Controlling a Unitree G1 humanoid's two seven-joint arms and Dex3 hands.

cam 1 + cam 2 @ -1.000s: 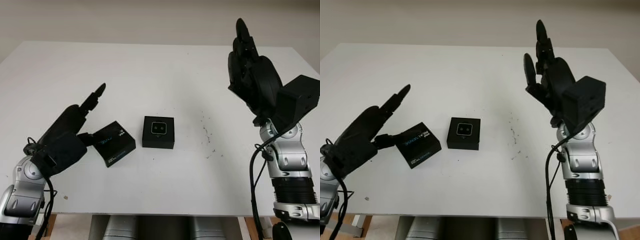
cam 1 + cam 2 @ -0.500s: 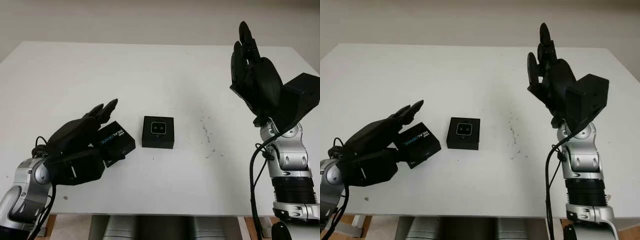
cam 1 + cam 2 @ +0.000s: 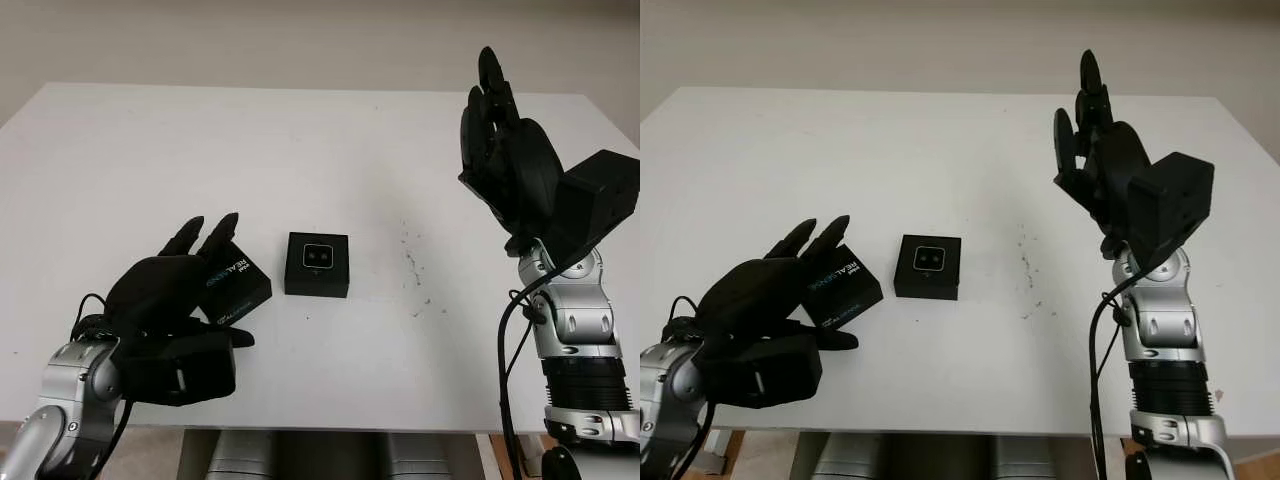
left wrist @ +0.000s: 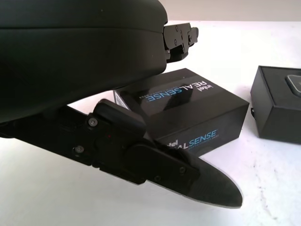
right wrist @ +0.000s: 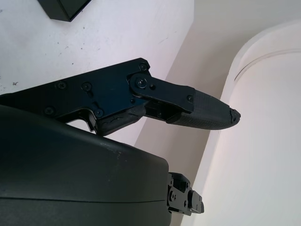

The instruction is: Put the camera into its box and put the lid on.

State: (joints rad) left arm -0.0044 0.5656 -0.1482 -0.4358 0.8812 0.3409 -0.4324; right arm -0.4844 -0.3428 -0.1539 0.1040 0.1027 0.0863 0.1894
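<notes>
Box [image 3: 317, 264] sits mid-table [image 3: 300, 140], small, square, black, open on top, with the camera [image 3: 318, 256] face-up inside: pale rim, two dark lenses. Lid [image 3: 232, 285] lies just left of box, apart from it, rotated at an angle; black with blue-white print across top and side. Left hand [image 3: 165, 300] is at lid's near-left, fingers [image 3: 215, 238] extended over its left edge, thumb low in front of it; open, nothing gripped, contact with lid not resolvable from the head views. Left wrist view adds detail: lid print reads "intel REALSENSE", one finger [image 4: 188, 176] runs across in front of lid's lower side, a bit of white table shows between lid and box, and only a box corner [image 4: 277, 110] appears. Right hand [image 3: 1102, 160] is raised well above table's right side, open, fingers pointing up, empty. Right wrist view looks past that hand down to a black corner, lid or box, can't tell.
</notes>
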